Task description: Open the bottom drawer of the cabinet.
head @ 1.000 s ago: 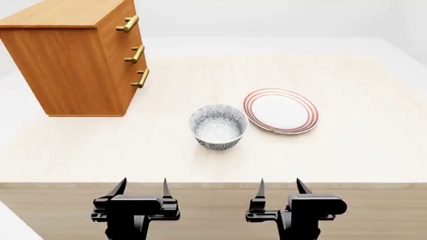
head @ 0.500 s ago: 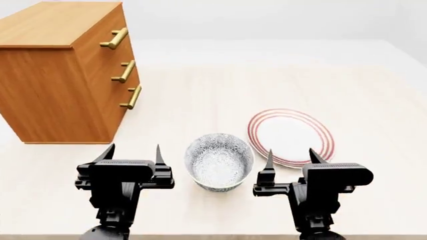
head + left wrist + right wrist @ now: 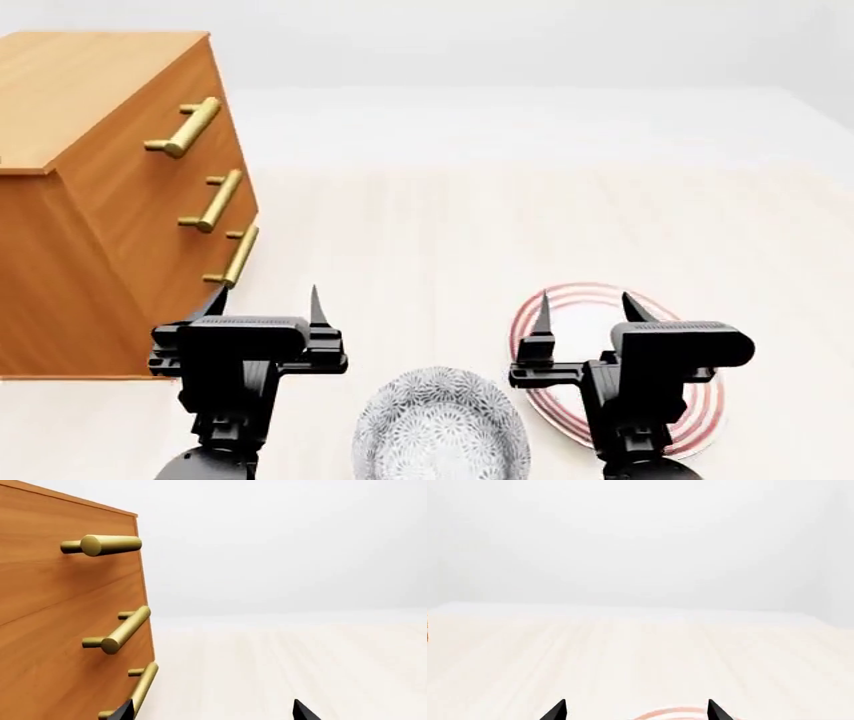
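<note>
Arms both reach forward over the pale wood surface (image 3: 441, 230), level and parallel, each pointing away from me. My left end effector (image 3: 263, 303) has its two pointed fingers spread apart with nothing between them, and it sits just in front of the cabinet (image 3: 80, 200), near the brass handle (image 3: 232, 257) of the bottom drawer (image 3: 200, 290) but not touching it. In the left wrist view I see that handle (image 3: 140, 690) close by one fingertip (image 3: 123, 711), with the middle handle (image 3: 119, 630) and top handle (image 3: 100, 545) stacked higher on the orange-brown front. My right end effector (image 3: 582, 311) is also spread apart and empty, hovering over the near edge of the red-ringed plate (image 3: 694, 400); its wrist view shows only the fingertips (image 3: 557, 711), a sliver of plate rim (image 3: 674, 713) and bare surface beyond. A patterned bowl (image 3: 438, 425) stands between the two arms, just beside the plate, well apart from the cabinet. All three drawers look shut flush.
</note>
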Tool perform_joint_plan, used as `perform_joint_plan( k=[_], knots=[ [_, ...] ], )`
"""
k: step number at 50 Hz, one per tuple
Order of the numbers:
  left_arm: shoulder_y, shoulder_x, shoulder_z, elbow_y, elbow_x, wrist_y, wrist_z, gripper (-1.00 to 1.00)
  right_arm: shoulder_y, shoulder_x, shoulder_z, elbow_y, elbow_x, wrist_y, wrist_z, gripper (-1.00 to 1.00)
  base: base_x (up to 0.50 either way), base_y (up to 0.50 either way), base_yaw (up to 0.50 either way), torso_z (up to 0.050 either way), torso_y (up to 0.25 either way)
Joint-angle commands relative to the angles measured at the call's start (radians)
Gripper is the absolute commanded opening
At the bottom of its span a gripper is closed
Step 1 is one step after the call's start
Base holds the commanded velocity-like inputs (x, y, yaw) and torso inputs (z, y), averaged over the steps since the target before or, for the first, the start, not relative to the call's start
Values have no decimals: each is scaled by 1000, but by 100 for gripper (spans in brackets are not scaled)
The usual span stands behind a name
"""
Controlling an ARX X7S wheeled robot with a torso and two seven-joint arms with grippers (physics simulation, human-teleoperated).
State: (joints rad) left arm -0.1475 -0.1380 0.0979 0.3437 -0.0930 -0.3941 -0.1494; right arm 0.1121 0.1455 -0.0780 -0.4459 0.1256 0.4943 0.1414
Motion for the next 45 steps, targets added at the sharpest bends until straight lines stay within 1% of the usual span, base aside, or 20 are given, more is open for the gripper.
perform_joint_plan(
  k=[1,5,11,14,17,18,21,22,23,24,25,26,28,31,35,38,45],
  knots=[
    [0,-9,9,-8,-4,9,-11,100,-3,6,0,5,16,-7,7,100,500,0,0,0,0],
    [0,-10,12,-10,-10,9,-12,100,-2,1,15,14,37,-16,7,100,445,0,0,0,0],
    [-8,-14,23,-33,5,7,-28,100,-4,8,0,26,36,-32,3,100,0,0,0,0,0],
    [-13,-14,19,-30,-13,-7,-22,100,-5,12,-5,22,36,-28,5,100,0,0,0,0,0],
    [-37,-17,19,-31,-21,-51,-24,100,-4,15,-7,21,36,-24,8,100,0,0,0,0,0],
    [-71,-29,39,-45,28,-99,-54,100,-4,16,-7,20,39,-23,7,100,0,0,0,0,0],
    [-126,-53,63,-58,82,-178,-78,100,-5,19,-11,21,38,-23,9,100,0,0,0,0,0],
    [-171,-101,148,-81,186,-241,-92,100,-5,20,-12,22,38,-23,9,100,0,0,0,0,0],
    [-185,-112,171,-92,218,-246,-103,100,-5,21,-13,23,37,-25,10,100,0,0,0,0,0],
    [-202,-120,188,-100,236,-277,-99,100,-4,22,-12,24,39,-25,11,100,0,0,0,0,0],
    [-238,-146,238,-127,274,-315,-77,100,-2,21,-11,25,42,-23,12,100,0,0,0,0,0],
    [-250,-154,255,-136,293,-316,-82,100,-2,21,-12,25,42,-23,13,100,0,0,0,0,0],
    [-277,-161,272,-151,294,-353,-52,100,-2,22,-15,24,43,-24,14,100,0,0,0,0,0],
    [-331,-160,288,-268,308,-322,-66,100,1,23,-17,33,44,-28,15,100,0,0,0,0,0],
    [-361,-153,293,-366,305,-283,-77,100,1,26,-17,27,48,-23,18,100,0,0,0,0,0],
    [-386,-141,302,-485,303,-230,-95,100,4,28,-13,20,54,-19,21,100,0,0,0,0,0],
    [-410,-134,303,-576,302,-198,-114,100,7,32,-14,14,61,-12,25,100,0,0,0,0,0]
  ],
)
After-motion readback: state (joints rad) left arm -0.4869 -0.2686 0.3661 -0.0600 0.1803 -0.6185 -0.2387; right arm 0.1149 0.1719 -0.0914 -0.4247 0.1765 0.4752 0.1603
